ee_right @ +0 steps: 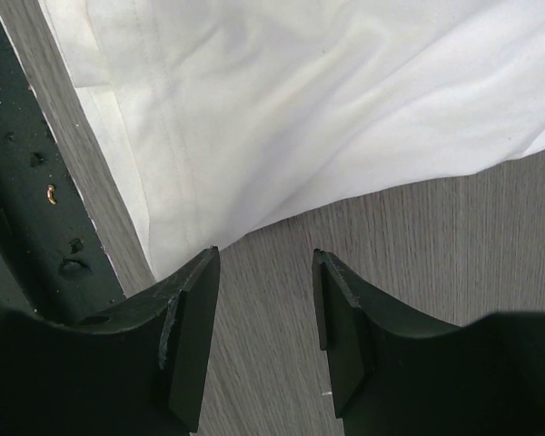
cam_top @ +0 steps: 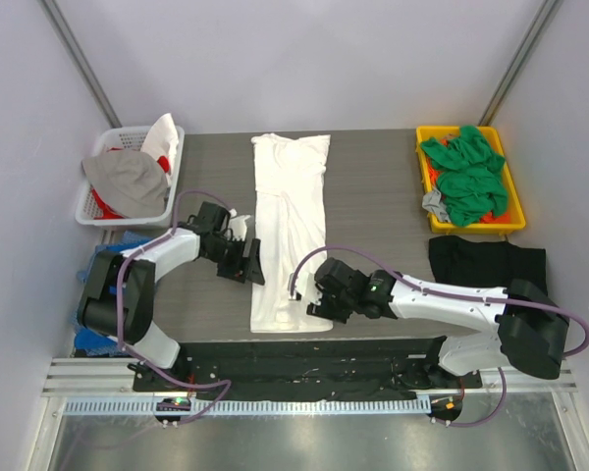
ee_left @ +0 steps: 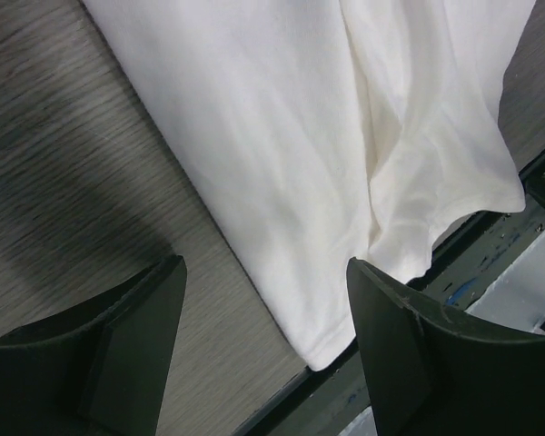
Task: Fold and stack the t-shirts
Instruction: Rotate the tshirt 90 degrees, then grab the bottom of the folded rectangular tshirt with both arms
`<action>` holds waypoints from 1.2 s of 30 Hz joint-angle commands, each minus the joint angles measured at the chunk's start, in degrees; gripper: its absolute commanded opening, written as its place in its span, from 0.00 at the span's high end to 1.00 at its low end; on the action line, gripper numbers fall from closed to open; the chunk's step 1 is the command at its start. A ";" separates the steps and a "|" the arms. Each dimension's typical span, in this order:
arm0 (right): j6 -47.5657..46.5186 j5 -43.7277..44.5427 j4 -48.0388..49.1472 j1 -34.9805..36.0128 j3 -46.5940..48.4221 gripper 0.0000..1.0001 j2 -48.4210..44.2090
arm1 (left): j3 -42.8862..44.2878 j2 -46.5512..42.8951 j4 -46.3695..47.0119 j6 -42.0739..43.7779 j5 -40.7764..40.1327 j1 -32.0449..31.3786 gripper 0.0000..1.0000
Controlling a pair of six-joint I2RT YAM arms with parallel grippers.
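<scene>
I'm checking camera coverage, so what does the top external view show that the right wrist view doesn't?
Only the top view: the green t-shirts in the yellow tray, the black t-shirt, the white basket and the left gripper. Only the right wrist view: the white t-shirt close up, showing its stitched hem seam. Both: the white t-shirt on the table and the open right gripper by its near corner.

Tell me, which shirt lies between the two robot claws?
The long white cloth t-shirt mid-table. The bright green shirts are heaped in the yellow plastic tray, and the black shirt lies at the right.
</scene>
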 commanded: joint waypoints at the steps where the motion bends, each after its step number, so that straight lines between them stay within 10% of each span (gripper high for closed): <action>1: -0.09 -1.42 1.51 1.23 1.11 0.47 -1.17 | 1.93 -3.04 -1.15 4.16 -0.04 0.47 0.23; 10: -0.62 1.21 2.57 1.67 0.15 0.47 -2.76 | 19.77 -3.48 -28.90 35.18 -5.99 0.47 0.23; 15: -0.88 2.09 3.18 1.58 0.15 0.47 -1.79 | 6.47 -13.04 -30.77 48.99 -9.17 -2.41 0.22; 22: -0.88 2.62 3.18 1.58 0.06 0.47 -0.21 | -6.58 -23.70 -26.46 53.31 -9.00 -11.74 0.20; 36: -0.88 2.88 3.27 1.58 0.06 0.48 0.23 | -5.36 -15.89 -16.88 43.38 -5.40 -20.26 0.20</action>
